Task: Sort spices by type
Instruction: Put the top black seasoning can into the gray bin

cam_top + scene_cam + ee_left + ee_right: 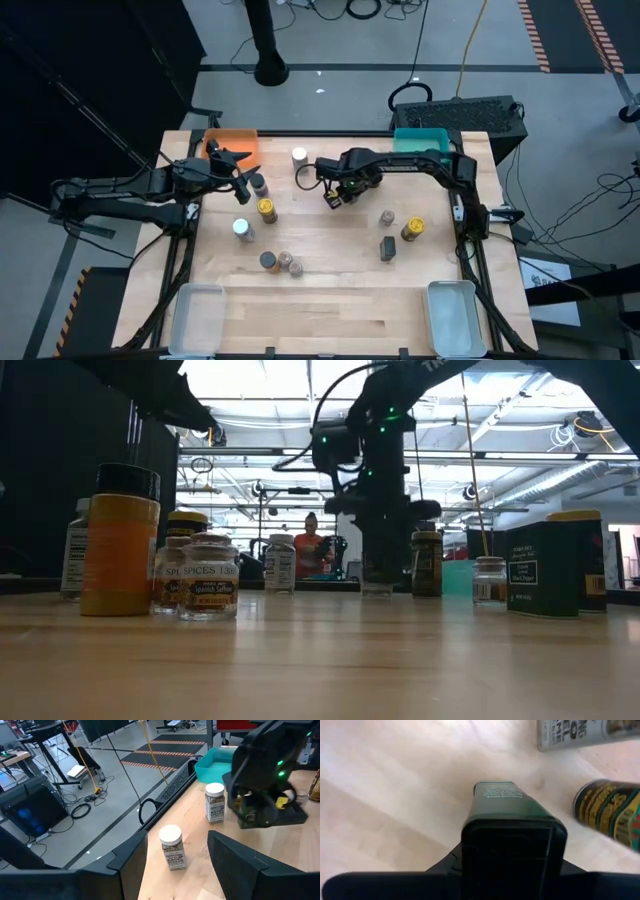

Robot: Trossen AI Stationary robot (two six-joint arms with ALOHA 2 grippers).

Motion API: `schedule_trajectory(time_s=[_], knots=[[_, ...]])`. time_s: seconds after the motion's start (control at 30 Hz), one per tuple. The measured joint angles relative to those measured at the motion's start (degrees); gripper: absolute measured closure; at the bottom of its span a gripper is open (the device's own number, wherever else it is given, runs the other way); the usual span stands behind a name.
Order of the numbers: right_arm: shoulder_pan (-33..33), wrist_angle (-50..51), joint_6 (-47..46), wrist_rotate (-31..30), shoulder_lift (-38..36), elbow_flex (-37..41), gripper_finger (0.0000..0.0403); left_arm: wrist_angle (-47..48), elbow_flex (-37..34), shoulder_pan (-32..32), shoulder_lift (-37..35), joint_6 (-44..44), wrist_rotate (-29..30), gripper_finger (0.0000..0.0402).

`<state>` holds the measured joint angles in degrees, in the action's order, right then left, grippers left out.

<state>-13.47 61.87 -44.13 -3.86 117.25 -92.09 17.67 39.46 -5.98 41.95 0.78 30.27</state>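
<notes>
Gripping a dark green spice tin [512, 827], the right gripper's [512, 870] jaws press its sides.

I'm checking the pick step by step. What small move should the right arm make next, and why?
Probably keep lifting straight up a little. The right gripper sits low over the table, and its wrist view shows a dark green tin standing between its fingers. A white-topped jar and a gold-labelled jar stand close by, so a vertical lift looks least likely to knock them.
</notes>
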Motion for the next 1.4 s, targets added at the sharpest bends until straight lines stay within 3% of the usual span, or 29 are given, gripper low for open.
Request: schedule_trajectory(time_s=[0.23, 0.5, 0.8, 1.0, 1.27, 1.4], knots=[[3.3, -0.1, 0.3, 3.5, -4.1, 0.0, 0.0310, 0.0, 0.0, 0.0, 0.0, -0.4, 0.0, 0.0188], [9.3, 1.7, 12.8, 7.1, -10.4, 0.0, 0.0309, -0.2, 0.0, 0.0, 0.0, -0.4, -0.2, 0.0188], [15.0, 8.3, 9.6, 6.9, -18.6, 0.0, 0.0309, -0.9, 0.0, 0.0, 0.0, -0.5, -1.6, 0.0188], [20.2, 14.0, -1.7, 7.7, -22.3, 0.0, 0.0309, -0.8, 0.0, 0.0, 0.0, -1.7, -1.6, 0.0188], [32.8, 28.0, -29.5, 13.3, -26.4, 0.0, 0.0310, -0.3, 0.0, 0.0, 0.0, -2.0, -1.8, 0.0188], [40.8, 27.8, -44.3, 12.8, -29.8, 0.0, 0.0310, 0.4, 0.0, 0.0, 0.0, -3.2, -3.1, 0.0188]])
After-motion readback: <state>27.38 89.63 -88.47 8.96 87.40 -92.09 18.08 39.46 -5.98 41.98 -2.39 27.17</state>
